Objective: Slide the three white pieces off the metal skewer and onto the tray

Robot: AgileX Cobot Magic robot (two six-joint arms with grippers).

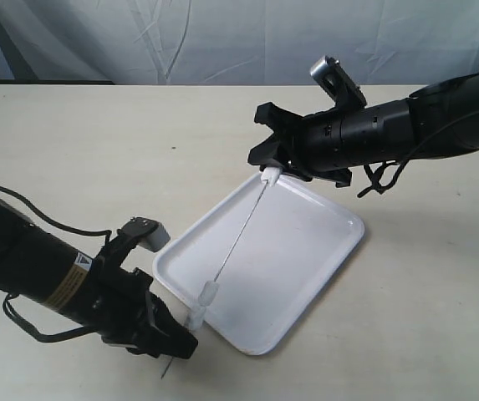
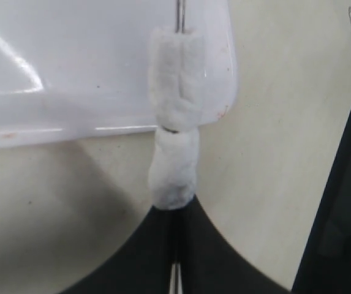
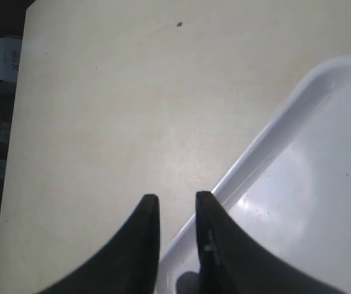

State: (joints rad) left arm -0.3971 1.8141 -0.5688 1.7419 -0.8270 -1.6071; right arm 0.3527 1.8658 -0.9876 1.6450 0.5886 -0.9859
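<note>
**A:** Grip check: which arm has the metal skewer (image 1: 241, 227)?

**B:** The left claw (image 1: 179, 344), tips pressed together on the rod's lower end, just off the tray's (image 1: 314, 251) near edge. Pinning that end probably leaves the other arm free to do the stripping.

**A:** And the right claw (image 3: 176, 201)?

**B:** Its fingers are parted, with nothing between them in its own view. It hangs over the tray's far corner, where the rod's upper end points, so a piece pushed off there should drop inside the rim.

**A:** Where are the three white pieces (image 1: 209, 292)?

**B:** The top piece (image 1: 271, 175) sits at the upper end, right under the right claw; whether a finger touches it I can't tell. The other two are butted together against the left claw's tips, one over the tray's rim and one just outside it, above the surface (image 1: 97, 150).

**A:** How do they look?

**B:** Stubby, soft, slightly fuzzy lumps, like marshmallows. The rod is thin, straight and dark grey.
</note>
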